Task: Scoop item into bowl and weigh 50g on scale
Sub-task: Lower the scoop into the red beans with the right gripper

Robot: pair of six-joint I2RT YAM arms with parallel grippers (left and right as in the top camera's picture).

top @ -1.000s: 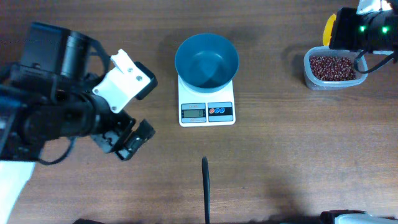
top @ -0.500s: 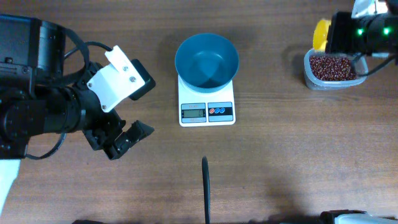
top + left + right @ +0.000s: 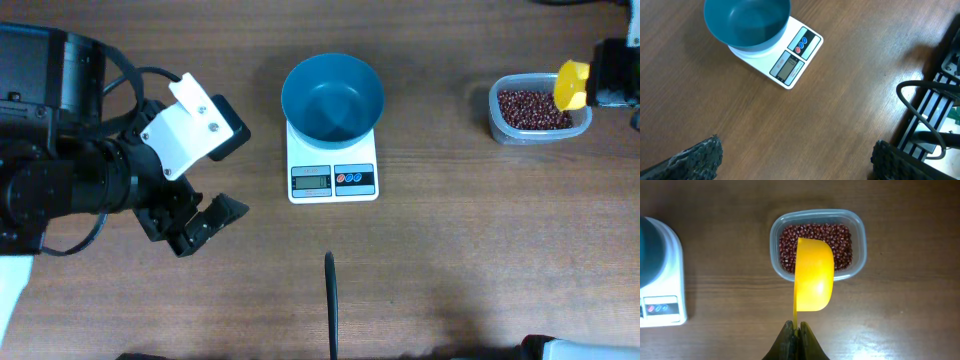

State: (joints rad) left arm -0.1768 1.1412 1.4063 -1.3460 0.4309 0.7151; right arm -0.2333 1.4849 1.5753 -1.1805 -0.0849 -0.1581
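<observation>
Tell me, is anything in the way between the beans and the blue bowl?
No, nothing I can see. Only bare table lies between the beans in their tub and the bowl on the scale. The right gripper holds a yellow scoop over the tub.

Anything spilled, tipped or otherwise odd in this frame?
Nothing stands out. The teal bowl sits upright and empty on the scale, the beans are all inside the clear tub, and the right gripper holds the yellow scoop over it.
</observation>
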